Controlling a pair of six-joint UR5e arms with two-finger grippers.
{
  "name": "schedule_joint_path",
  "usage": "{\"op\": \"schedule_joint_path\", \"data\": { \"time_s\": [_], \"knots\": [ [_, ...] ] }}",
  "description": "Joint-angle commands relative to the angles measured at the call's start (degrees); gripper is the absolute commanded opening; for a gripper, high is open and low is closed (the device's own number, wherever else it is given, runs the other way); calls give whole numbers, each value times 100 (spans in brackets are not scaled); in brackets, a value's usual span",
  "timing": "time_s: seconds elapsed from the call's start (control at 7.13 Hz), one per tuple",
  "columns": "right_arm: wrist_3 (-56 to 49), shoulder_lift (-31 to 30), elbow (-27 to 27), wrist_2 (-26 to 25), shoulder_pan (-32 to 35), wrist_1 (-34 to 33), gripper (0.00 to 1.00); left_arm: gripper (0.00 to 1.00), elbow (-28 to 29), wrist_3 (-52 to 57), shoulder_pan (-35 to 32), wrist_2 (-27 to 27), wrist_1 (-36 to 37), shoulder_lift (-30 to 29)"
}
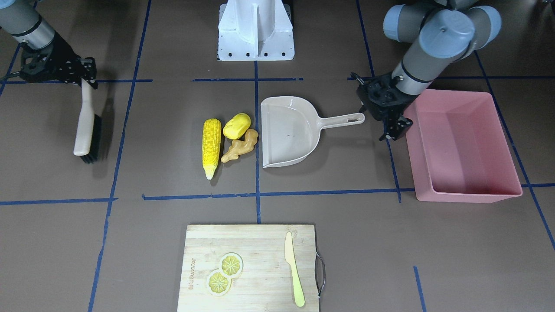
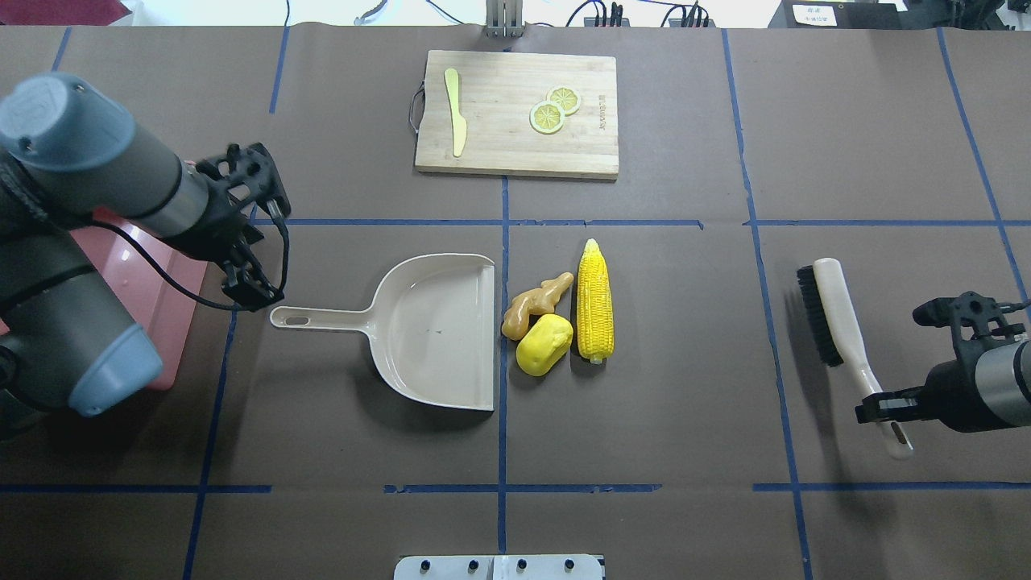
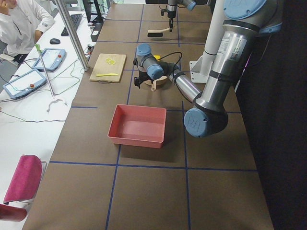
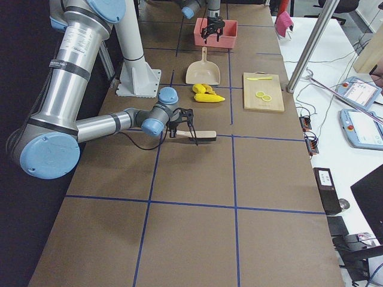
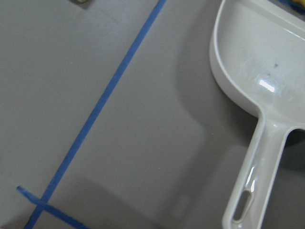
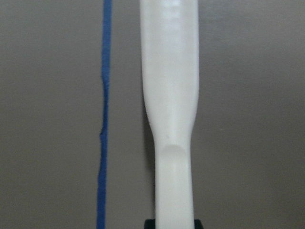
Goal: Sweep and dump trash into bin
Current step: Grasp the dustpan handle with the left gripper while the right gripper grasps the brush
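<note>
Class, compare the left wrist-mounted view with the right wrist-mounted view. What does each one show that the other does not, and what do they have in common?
Only the left wrist view shows the dustpan: part of its beige pan and its handle with a slot near the end, lying on the table.
Only the right wrist view shows the brush: its pale handle alone, running up the middle of the picture, with no bristles in view.
Both show the brown table and a strip of blue tape. Neither shows the bin.
</note>
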Motion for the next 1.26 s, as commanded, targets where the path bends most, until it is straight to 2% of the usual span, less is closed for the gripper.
{"op": "schedule_joint_path", "data": {
  "time_s": [0.0, 0.42, 0.7, 0.84, 1.12],
  "knots": [
    [9, 106, 260, -208, -372, -76, 0, 100, -10, 858, 178, 13, 1, -42],
    [26, 1324, 472, -297, -461, -1698, 0, 100, 95, 1536, 530, 266, -8, -147],
    [535, 1538, 463, -453, -767, -1746, 1, 100, 122, 1547, 670, 276, 1, -174],
    [597, 1565, 463, -646, -900, -1746, 1, 100, 192, 1547, 732, 511, -8, -226],
    [922, 1766, 437, -674, -1120, -1799, 1, 94, 280, 1547, 846, 584, 1, -236]
  ]
}}
